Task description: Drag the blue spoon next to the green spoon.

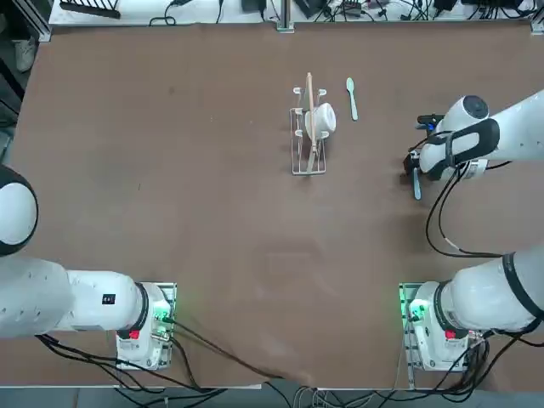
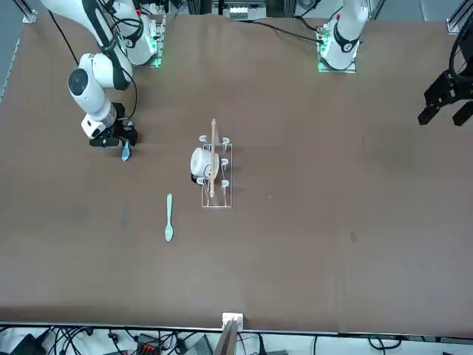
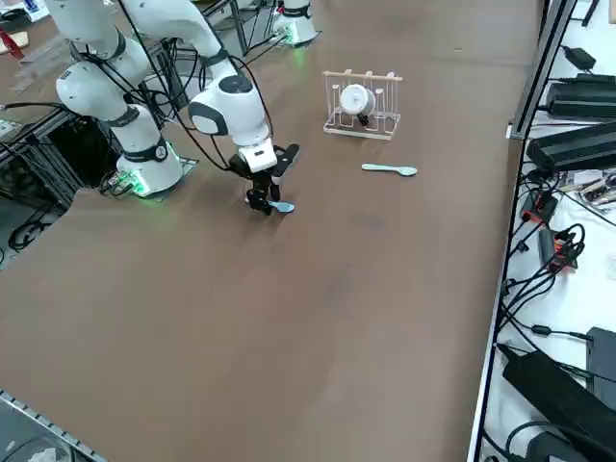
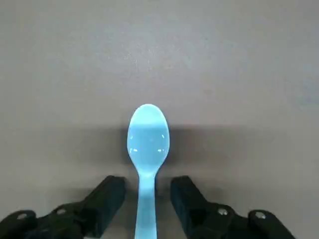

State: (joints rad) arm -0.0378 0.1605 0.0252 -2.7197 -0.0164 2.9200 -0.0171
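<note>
The light-blue spoon (image 4: 148,134) lies flat on the brown table at the robot's right side, bowl pointing away from the wrist camera. My right gripper (image 4: 147,186) is down at the table, open, one finger on each side of the thin handle with a small gap on both sides. From overhead the blue spoon (image 1: 416,187) sticks out from under the gripper (image 1: 414,166) towards the robot. The pale green spoon (image 1: 351,97) lies further out and to the left, just right of the rack. The front view shows the blue spoon (image 2: 125,153) and the green spoon (image 2: 168,218) well apart.
A wire rack (image 1: 309,127) with a wooden top rail, holding a white cup (image 1: 323,117), stands mid-table, left of the green spoon. Cables and equipment lie past the table's far edge (image 1: 280,24).
</note>
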